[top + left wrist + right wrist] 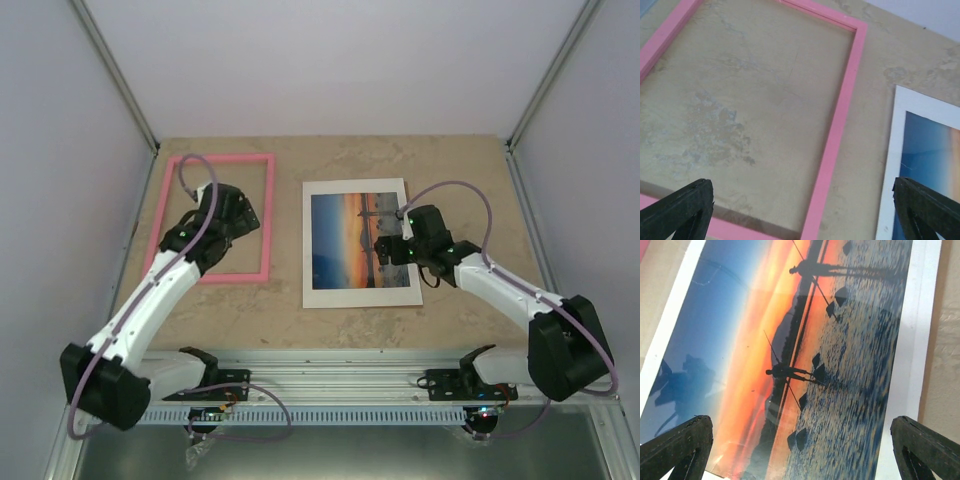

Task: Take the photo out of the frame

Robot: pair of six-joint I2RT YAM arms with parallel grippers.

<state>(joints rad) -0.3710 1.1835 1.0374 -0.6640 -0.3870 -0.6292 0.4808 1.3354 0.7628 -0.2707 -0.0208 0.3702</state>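
Observation:
The pink frame (225, 158) lies flat at the table's left, and bare tabletop shows through its opening; its right rail (840, 115) runs up the left wrist view. The photo (350, 240), an orange sunset over blue water inside a white border (355, 190), lies flat to the frame's right, apart from it. My left gripper (240, 213) hovers open above the frame's opening, and its midpoint (802, 212) sits over the frame's right half. My right gripper (392, 245) hovers open over the photo's right part, its midpoint (802, 450) above the glossy print (805, 340). Neither holds anything.
The beige marbled table (450, 180) is enclosed by pale walls at the back and sides. An aluminium rail (330, 380) with both arm bases runs along the near edge. The photo's left border (892, 150) shows in the left wrist view.

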